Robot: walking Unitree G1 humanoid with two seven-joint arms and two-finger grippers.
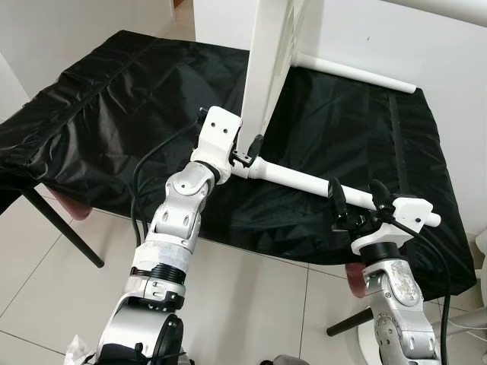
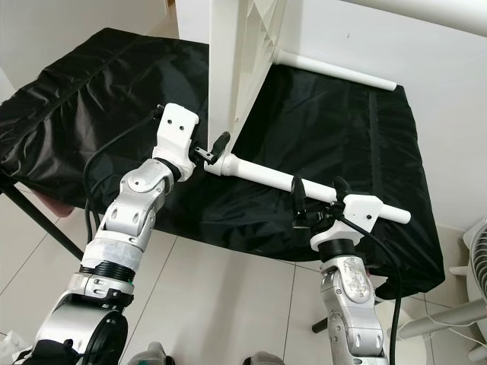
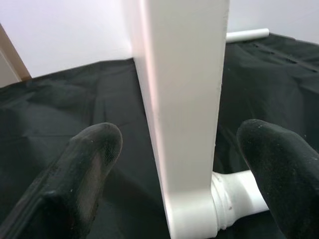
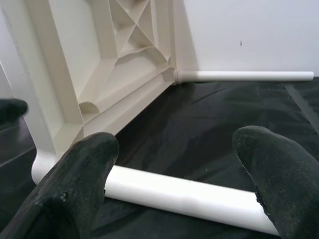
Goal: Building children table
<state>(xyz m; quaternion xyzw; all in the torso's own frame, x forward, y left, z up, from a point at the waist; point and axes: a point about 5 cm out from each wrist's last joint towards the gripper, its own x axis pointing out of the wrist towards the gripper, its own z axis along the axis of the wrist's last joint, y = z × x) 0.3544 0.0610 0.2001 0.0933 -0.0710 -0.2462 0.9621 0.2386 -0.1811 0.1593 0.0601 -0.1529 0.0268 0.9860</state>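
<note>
Two grippers are reaching at a white tabletop standing on its edge on a black cloth.

The cloth (image 1: 114, 114) is covering most of the frame. The tabletop (image 1: 268, 68) is standing at top middle. One leg (image 1: 304, 181) is sticking out from its low corner toward lower right; another leg (image 1: 358, 74) is lying at upper right. The left gripper (image 1: 247, 156) is sitting open around the corner. The right gripper (image 1: 358, 199) is sitting open in front of the near leg.
</note>
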